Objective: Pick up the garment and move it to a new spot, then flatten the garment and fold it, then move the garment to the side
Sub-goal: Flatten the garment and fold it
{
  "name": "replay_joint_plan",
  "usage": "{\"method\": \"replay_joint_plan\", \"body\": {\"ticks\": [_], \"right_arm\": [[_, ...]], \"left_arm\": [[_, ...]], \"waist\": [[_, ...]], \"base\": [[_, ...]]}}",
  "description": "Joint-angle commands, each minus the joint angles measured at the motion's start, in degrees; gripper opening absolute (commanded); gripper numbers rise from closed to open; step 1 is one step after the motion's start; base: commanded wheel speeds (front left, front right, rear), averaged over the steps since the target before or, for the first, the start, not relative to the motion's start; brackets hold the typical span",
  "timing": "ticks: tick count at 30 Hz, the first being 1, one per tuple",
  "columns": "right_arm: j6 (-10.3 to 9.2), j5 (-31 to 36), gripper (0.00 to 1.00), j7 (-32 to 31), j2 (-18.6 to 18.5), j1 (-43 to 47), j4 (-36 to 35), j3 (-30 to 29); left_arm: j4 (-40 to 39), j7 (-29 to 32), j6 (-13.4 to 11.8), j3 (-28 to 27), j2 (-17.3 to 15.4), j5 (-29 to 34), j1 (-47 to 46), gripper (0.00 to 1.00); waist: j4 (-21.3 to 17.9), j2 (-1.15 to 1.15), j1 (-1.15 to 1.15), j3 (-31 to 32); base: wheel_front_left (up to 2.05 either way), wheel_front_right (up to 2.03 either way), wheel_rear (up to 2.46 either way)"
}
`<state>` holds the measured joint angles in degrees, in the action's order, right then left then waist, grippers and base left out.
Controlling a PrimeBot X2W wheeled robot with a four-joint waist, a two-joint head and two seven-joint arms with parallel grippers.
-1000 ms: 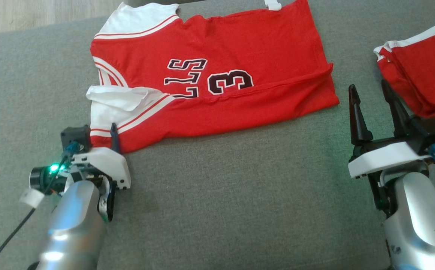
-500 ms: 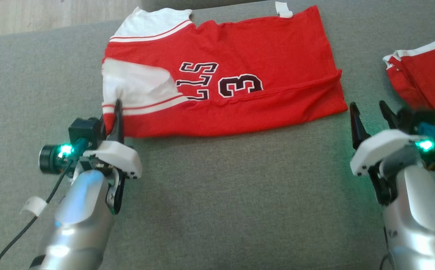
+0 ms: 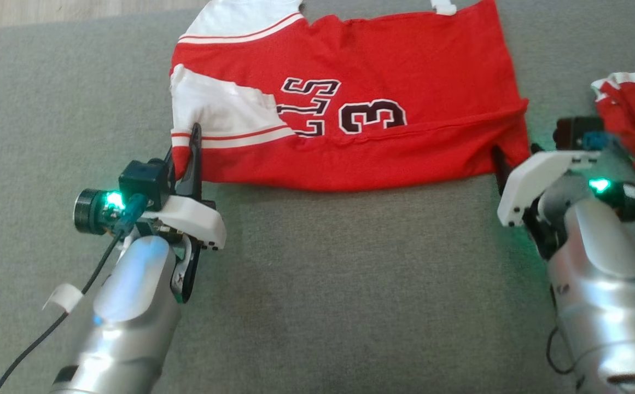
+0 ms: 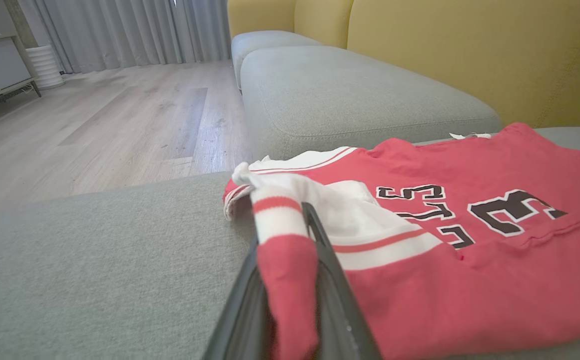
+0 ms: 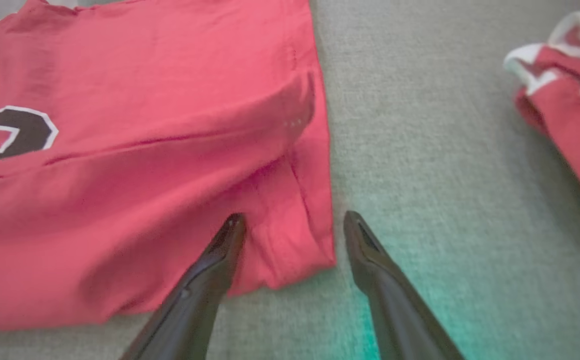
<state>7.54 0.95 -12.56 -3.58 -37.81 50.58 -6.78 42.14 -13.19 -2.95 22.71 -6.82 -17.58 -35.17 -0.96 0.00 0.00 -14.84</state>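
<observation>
Grey sofa cushion (image 3: 317, 284) carries our work. Red jersey (image 3: 383, 71) lies flat on far half; second red garment (image 3: 634, 109) sits at right. Since a second ago, our right gripper (image 5: 293, 217) has closed in, fingers spread astride near-right hem corner. Left gripper (image 4: 282, 230) pinches near-left sleeve corner, and crumpled white sleeve is now smoother. We judge two-corner tug to straighten near edge is next.

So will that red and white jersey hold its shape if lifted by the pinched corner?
Probably floppy: the red and white jersey is bunched into a narrow wad in the left gripper, so it would likely drape. It looks thin and light, given the soft ridge near the right gripper. It may drag on the grey cushion.
</observation>
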Motion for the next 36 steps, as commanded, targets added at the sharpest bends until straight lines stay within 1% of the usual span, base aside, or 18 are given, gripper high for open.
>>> {"method": "replay_joint_plan", "body": {"ticks": [1,2,3,4,9,13,17,22,29,30,36], "right_arm": [[-0.05,1.17,1.00,-0.51,0.69,-2.33,0.18,0.95],[-0.05,1.82,1.00,-0.78,0.69,-2.97,1.40,1.17],[-0.05,2.42,0.65,-0.89,0.69,-3.54,2.48,1.34],[-0.05,3.25,0.00,-0.80,0.69,-4.05,3.36,1.50],[-0.05,5.77,0.00,1.85,0.21,-5.86,5.64,1.85],[-0.05,4.59,0.00,4.43,-1.48,-6.74,6.34,2.92],[-0.05,1.94,0.00,5.00,-3.58,-6.98,6.81,5.82],[-0.05,-3.33,0.00,3.46,-5.80,-5.48,6.36,10.57],[-0.05,-12.09,0.00,-1.01,-9.20,-0.01,2.08,17.17],[-0.05,-12.09,0.00,-1.01,-9.20,-0.01,2.08,17.17],[-0.05,-19.37,0.00,-6.53,-12.51,6.84,-4.61,21.31]], "left_arm": [[-1.92,-0.51,0.16,-1.17,-1.06,0.40,-2.82,0.00],[-1.88,-0.51,0.06,-1.12,-1.00,0.35,-2.81,0.00],[-1.81,-0.52,-0.01,-1.08,-0.97,0.29,-2.77,0.00],[-1.71,-0.53,-0.07,-1.07,-0.98,0.21,-2.72,0.00],[-0.77,-0.18,-0.33,-1.11,-1.41,-0.24,-2.40,0.00],[0.16,0.14,-0.31,-1.42,-2.27,-0.83,-1.81,0.00],[0.86,0.47,-0.22,-1.62,-3.08,-1.44,-0.73,0.00],[1.27,1.00,-0.03,-1.57,-3.73,-2.19,1.39,0.00],[0.32,2.43,0.12,-1.16,-4.75,-3.15,5.82,0.00],[0.32,2.43,0.12,-1.16,-4.75,-3.15,5.82,0.00],[-2.14,4.34,0.10,-0.60,-5.70,-3.98,10.72,0.00]], "waist": [[0.63,0.00,0.00,-0.49],[0.84,0.00,0.00,-0.58],[1.03,0.00,0.00,-0.66],[1.16,0.00,0.00,-0.69],[1.50,0.00,0.00,-0.16],[1.01,0.00,0.00,1.23],[0.24,0.00,0.00,3.27],[-0.39,0.00,0.00,6.33],[-0.89,0.00,0.00,10.90],[-0.89,0.00,0.00,10.90],[-1.29,0.00,0.00,14.32]], "base": [[0.00,0.00,0.00],[0.00,0.00,0.00],[0.00,0.00,0.00],[0.00,0.00,0.00],[0.00,0.00,0.00],[0.00,0.00,0.00],[0.00,0.00,0.00],[0.00,0.00,0.00],[0.00,0.00,0.00],[0.00,0.00,0.00],[0.00,0.00,0.00]]}}
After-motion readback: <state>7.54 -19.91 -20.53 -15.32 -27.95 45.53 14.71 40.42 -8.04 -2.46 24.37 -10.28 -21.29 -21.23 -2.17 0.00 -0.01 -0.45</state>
